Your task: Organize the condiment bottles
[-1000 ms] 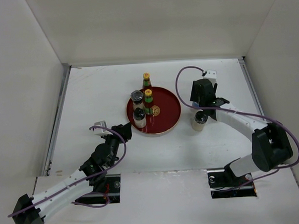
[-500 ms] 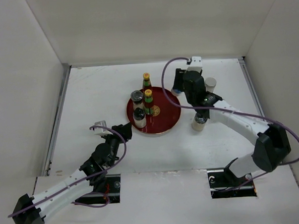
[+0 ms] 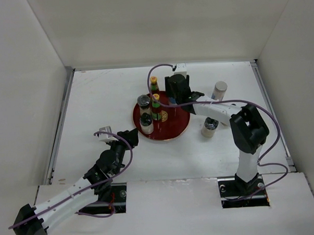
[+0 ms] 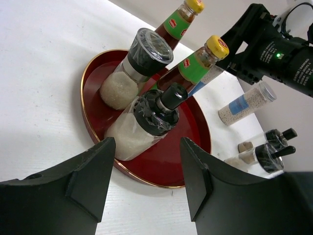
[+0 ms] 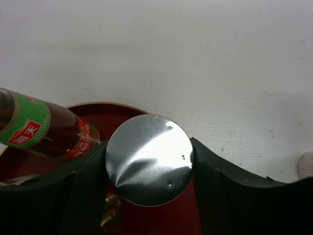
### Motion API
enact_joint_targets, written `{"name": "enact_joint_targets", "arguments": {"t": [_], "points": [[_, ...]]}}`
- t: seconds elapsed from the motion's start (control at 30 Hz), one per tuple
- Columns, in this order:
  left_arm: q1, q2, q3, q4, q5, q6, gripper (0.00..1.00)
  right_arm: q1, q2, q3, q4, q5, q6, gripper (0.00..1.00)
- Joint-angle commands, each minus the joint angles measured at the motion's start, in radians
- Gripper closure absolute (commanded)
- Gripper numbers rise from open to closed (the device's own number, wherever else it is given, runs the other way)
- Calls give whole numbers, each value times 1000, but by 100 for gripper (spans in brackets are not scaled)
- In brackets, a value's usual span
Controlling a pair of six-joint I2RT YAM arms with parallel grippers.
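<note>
Shaker jar (image 5: 149, 159) is pinched by its silver lid in my right pincer (image 5: 149, 169) over the red tray (image 3: 175, 123). My left pincer (image 4: 146, 147) is spread wide beside the tray. I count two sauce bottles (image 3: 156, 102) and, I think, six shaker jars (image 3: 143, 101).

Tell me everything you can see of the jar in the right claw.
The silver-lidded shaker jar shows a round, shiny, creased metal lid from above. The right claw is shut on it, dark fingers pressing both sides. It is over the round red tray, beside a green-necked sauce bottle; its base is hidden.
</note>
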Motion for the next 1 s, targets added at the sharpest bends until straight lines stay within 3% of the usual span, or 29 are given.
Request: {"name": "enact_joint_targets", "arguments": {"t": [0.0, 0.13, 0.23, 0.4, 0.67, 0.8, 0.97], "points": [[3, -7, -13, 41, 17, -5, 47, 27, -16, 73, 99, -1, 35, 41], [6, -4, -14, 44, 12, -5, 47, 32, -23, 50, 115, 8, 58, 19], [3, -2, -11, 41, 14, -5, 47, 32, -71, 26, 109, 8, 64, 11], [13, -16, -8, 36, 21, 4, 47, 17, -218, -68, 114, 7, 61, 7], [19, -16, -2, 26, 37, -2, 47, -224, -390, -263, 83, 28, 46, 5], [33, -12, -7, 23, 40, -7, 47, -348, -390, -278, 21, 35, 35, 1], [34, -16, -13, 33, 32, -7, 46, -397, -318, -251, -24, -28, 3, 0]]}}
